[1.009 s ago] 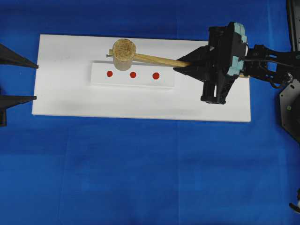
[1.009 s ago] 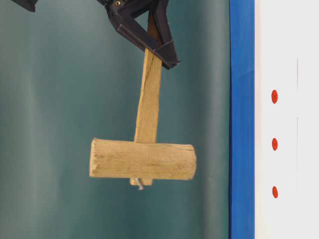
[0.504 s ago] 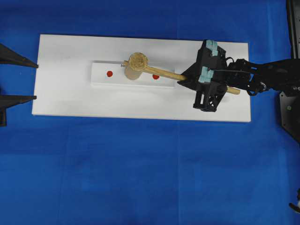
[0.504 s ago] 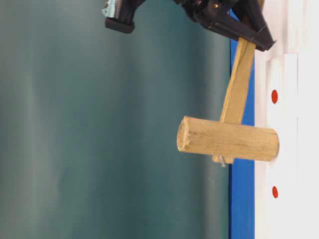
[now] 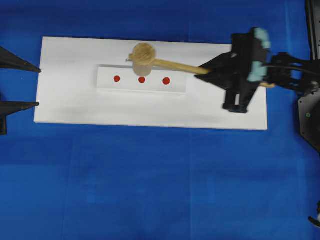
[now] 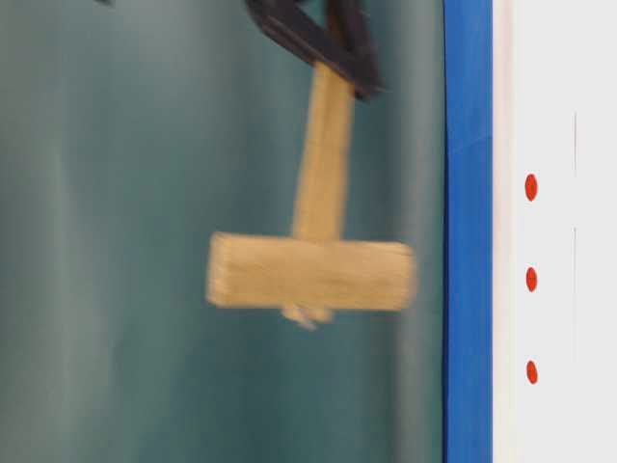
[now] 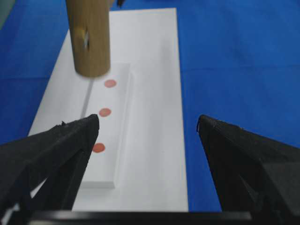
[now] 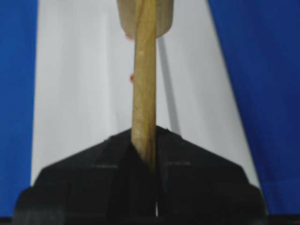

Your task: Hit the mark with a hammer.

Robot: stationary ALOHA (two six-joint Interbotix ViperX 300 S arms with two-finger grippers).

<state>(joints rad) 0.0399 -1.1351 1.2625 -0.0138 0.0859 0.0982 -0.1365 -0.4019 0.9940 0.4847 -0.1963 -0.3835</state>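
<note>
Right tool (image 5: 209, 71) clenched on hammer (image 5: 144, 55) handle, head raised above middle red mark (image 5: 142, 80). Left tool (image 7: 147, 129) spread, idle. Risk: handle twisting in grip, blow landing off-mark.

From above we look straight down on the white board (image 5: 75, 107). The side view is close and low. Both wrist views share the board's red dots (image 7: 105, 112).
</note>
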